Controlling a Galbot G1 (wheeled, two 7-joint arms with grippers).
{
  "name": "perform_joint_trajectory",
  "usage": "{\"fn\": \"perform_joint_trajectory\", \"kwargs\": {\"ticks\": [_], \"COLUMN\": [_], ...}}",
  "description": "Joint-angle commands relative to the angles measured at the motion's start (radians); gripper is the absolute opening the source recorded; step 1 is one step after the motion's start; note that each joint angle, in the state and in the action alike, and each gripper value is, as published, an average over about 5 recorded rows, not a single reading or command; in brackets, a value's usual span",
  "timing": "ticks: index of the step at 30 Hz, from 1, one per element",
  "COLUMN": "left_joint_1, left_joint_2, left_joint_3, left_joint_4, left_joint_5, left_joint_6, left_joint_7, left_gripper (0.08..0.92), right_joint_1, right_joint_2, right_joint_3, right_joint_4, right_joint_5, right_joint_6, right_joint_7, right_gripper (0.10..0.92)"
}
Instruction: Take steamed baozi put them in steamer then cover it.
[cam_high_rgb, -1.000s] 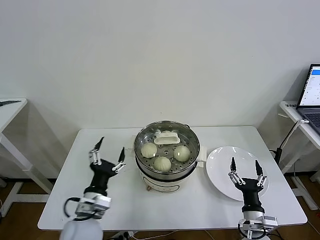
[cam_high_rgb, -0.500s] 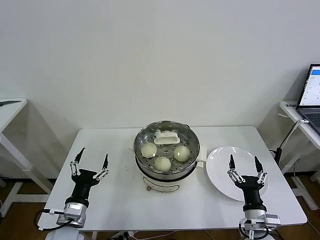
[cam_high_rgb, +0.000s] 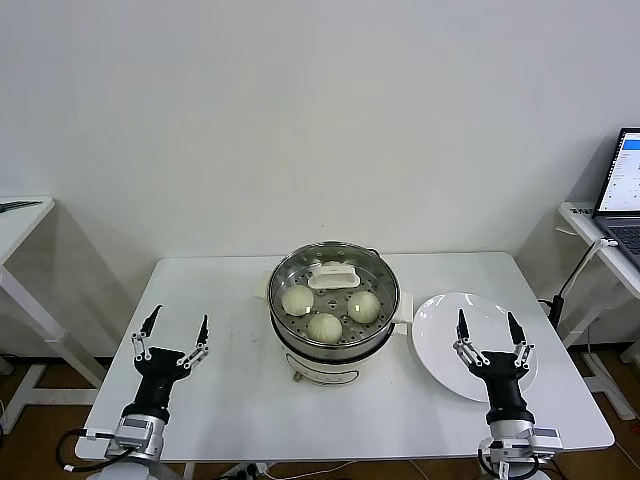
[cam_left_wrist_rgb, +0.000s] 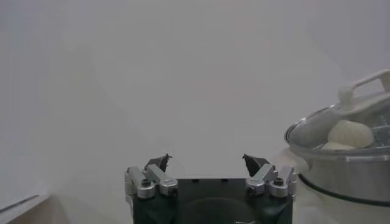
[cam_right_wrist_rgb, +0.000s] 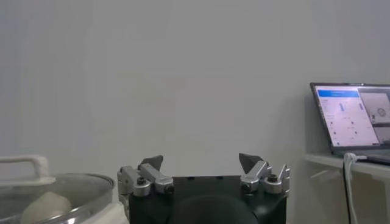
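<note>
The steel steamer (cam_high_rgb: 330, 358) stands mid-table with the glass lid (cam_high_rgb: 333, 276) resting on it. Through the glass I see three steamed baozi (cam_high_rgb: 297, 299), (cam_high_rgb: 325, 326), (cam_high_rgb: 363, 306); the white handle hides whatever lies behind it. My left gripper (cam_high_rgb: 180, 316) is open and empty at the table's front left, well clear of the pot. My right gripper (cam_high_rgb: 484, 315) is open and empty above the white plate (cam_high_rgb: 435, 330). In the left wrist view the left gripper (cam_left_wrist_rgb: 207, 159) shows wide jaws, with the steamer (cam_left_wrist_rgb: 347, 173) off to one side. The right gripper (cam_right_wrist_rgb: 201, 161) also shows wide jaws.
The white plate at the front right has nothing on it. A laptop (cam_high_rgb: 625, 185) sits on a side desk at the far right, and another white table (cam_high_rgb: 20, 215) stands at the far left. A cable hangs by the right desk.
My left arm has drawn back from beside the steamer to the table's front left, still open. The right gripper has barely moved.
</note>
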Motion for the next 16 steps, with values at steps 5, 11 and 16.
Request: {"fn": "perform_joint_trajectory", "kwargs": {"ticks": [5, 11, 16], "left_joint_1": [0.007, 0.004, 0.003], "left_joint_2": [-0.002, 0.0, 0.0], "left_joint_3": [-0.021, -0.027, -0.034], "left_joint_4": [0.007, 0.008, 0.011], "left_joint_5": [-0.034, -0.036, -0.037], "left_joint_6": [-0.014, -0.014, -0.013], "left_joint_7": [0.006, 0.011, 0.015], "left_gripper": [0.823, 0.823, 0.823], "right_joint_1": [-0.008, -0.009, -0.01], "right_joint_2": [-0.002, -0.002, -0.002], "right_joint_3": [0.004, 0.005, 0.007], "right_joint_4": [0.016, 0.016, 0.018], "right_joint_5": [-0.018, -0.022, -0.024], "right_joint_6": [-0.017, -0.02, -0.021], "right_joint_7": [0.001, 0.003, 0.003], "right_gripper": [0.823, 0.823, 0.823]}}
